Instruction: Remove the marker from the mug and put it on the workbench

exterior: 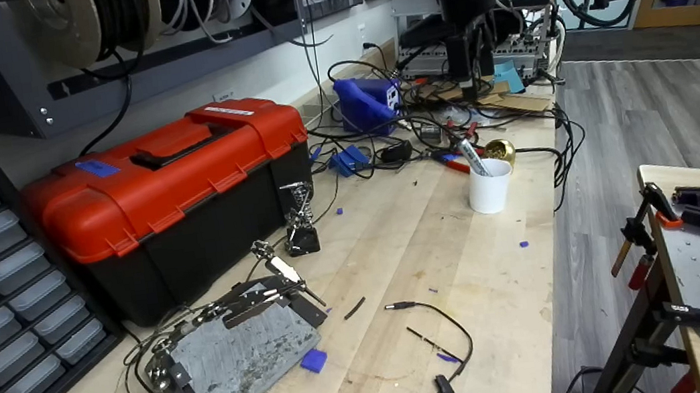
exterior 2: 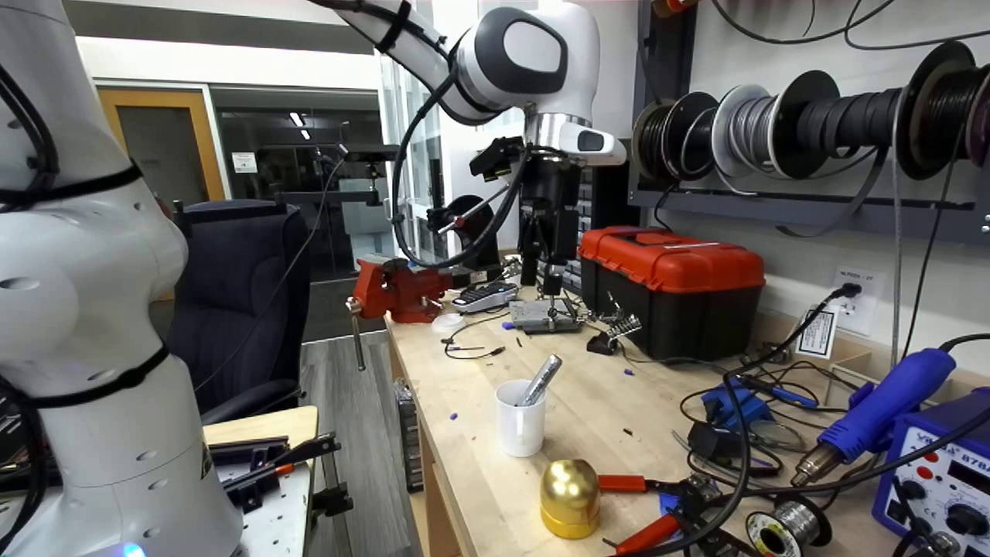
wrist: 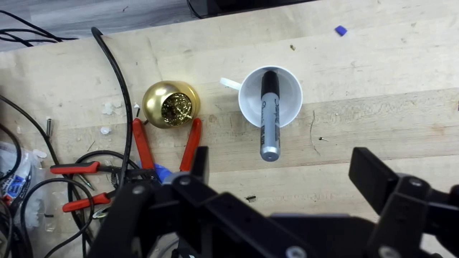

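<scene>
Black end down in the mug (exterior 2: 520,419), with Sharpie marker (wrist: 270,116) aslant, apparently rim-propped. Gripping nothing between wide-spread fingers (wrist: 372,177).

White arm (exterior 2: 534,58) aloft, wrist (exterior 2: 555,130) downward (seemingly near vertical, dim in both exterior views), fingers (wrist: 373,179) wide apart.

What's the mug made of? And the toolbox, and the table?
Mug: probably ceramic, smooth and even white; plastic remains possible.
Toolbox: likely plastic with a satin sheen; its rounded red corners look moulded.
Table: wood, it seems, fairly matte; grain streaks its pale strips.
</scene>
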Robot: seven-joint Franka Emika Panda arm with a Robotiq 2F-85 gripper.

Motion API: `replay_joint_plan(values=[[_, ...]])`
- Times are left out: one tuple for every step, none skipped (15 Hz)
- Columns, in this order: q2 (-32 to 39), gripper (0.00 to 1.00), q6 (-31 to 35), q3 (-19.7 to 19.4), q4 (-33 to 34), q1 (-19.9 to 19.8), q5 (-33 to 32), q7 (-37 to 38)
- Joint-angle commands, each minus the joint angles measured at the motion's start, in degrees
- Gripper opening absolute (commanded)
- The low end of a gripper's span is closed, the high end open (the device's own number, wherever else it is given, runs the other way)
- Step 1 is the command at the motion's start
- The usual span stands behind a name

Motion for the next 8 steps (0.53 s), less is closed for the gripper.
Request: replay_joint_plan(values=[[2.61, 1.00, 1.40, -0.74, 1.58, 0.36, -3.20, 5.26], [3.31, 1.00, 1.61, -0.83, 1.64, 0.47, -3.65, 6.00], [3.92, 1.00, 1.75, -0.88, 1.71, 0.60, -3.74, 6.28], [4.45, 1.00, 1.99, -0.92, 1.70, 0.73, -3.58, 6.47], [4.94, 1.00, 2.33, -0.96, 1.66, 0.84, -3.16, 6.37], [5.43, 1.00, 2.73, -1.01, 1.68, 0.94, -2.55, 6.05], [5.83, 1.00, 3.23, -1.06, 1.60, 1.00, -2.17, 5.65], [6.21, 1.00, 3.80, -1.12, 1.46, 1.04, -1.67, 5.33]])
